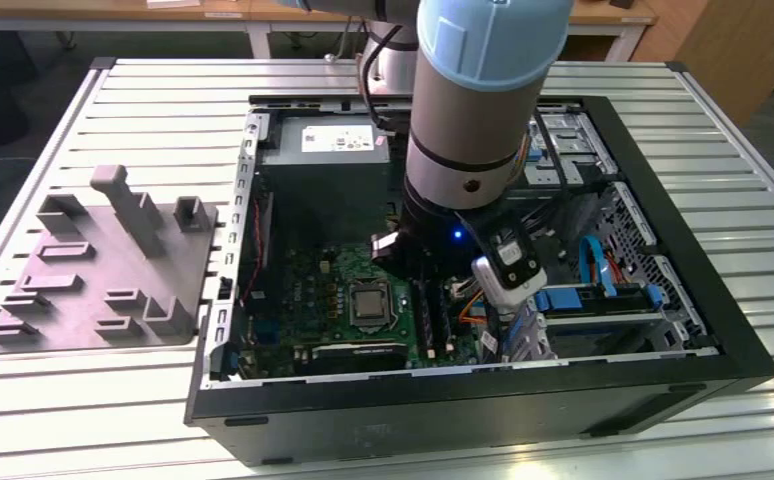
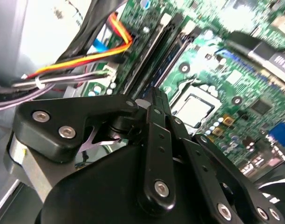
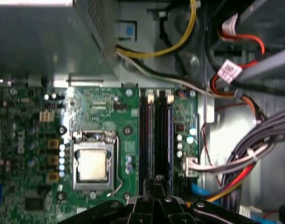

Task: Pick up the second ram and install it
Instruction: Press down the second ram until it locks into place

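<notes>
Gripper [image 3: 157, 186] is hovering over the memory slots [image 3: 156, 140] at lower centre of the first wrist view; fingers are shut on nothing.

Open computer case [image 1: 654, 345] beside grey fixture tray [image 1: 100, 270] on slatted table [image 1: 160, 85].

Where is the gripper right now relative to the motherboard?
The gripper is down inside the open computer case, over the memory slots that run beside the processor socket in the first wrist view.
</notes>
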`<state>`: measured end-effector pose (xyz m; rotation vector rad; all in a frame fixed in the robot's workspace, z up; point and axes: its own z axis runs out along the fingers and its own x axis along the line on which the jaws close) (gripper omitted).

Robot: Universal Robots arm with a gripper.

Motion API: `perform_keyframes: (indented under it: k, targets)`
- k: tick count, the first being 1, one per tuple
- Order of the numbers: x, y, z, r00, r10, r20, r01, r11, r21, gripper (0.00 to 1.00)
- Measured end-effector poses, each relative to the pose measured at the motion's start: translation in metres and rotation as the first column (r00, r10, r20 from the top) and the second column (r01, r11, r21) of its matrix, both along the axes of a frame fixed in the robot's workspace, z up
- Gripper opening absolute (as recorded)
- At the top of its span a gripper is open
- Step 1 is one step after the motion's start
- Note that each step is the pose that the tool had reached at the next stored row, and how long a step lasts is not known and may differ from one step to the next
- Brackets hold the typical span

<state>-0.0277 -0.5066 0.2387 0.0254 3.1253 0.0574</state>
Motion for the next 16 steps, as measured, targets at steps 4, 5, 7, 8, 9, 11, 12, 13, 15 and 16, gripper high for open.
perform_keyframes:
  k: [4, 5, 7, 8, 9, 11, 12, 13, 15, 16]
  targets:
    - [0.0, -0.0045, -0.0001, 1.0, 0.0, 0.0, 0.0, 1.0, 0.0, 0.1]
    - [0.0, -0.0055, -0.0001, 1.0, 0.0, -0.0001, 0.0, 1.0, -0.0001, 0.1]
    - [0.0, -0.0071, -0.0002, 1.0, 0.0, -0.0003, 0.0, 1.0, 0.0, 0.1]
    - [0.0, -0.0073, -0.0002, 1.0, 0.0, -0.0003, 0.0, 1.0, 0.0, 0.1]
    - [0.0, -0.0076, -0.0003, 1.0, 0.0, -0.0003, 0.0, 1.0, 0.0, 0.1]
    - [0.0, -0.0095, -0.0003, 1.0, 0.0, -0.0004, 0.0, 1.0, 0.0, 0.1]
    - [0.0, -0.0106, -0.0003, 1.0, 0.0, -0.0005, 0.0, 1.0, -0.0001, 0.1]
    - [0.0, -0.0115, -0.0004, 1.0, 0.0, -0.0005, 0.0, 1.0, 0.0, 0.1]
    - [0.0, -0.0132, -0.0006, 1.0, 0.0, -0.0011, 0.0, 1.0, -0.0001, 0.1]
    - [0.0, -0.0137, -0.0013, 1.0, 0.0, -0.0012, 0.0, 1.0, 0.0, 0.1]
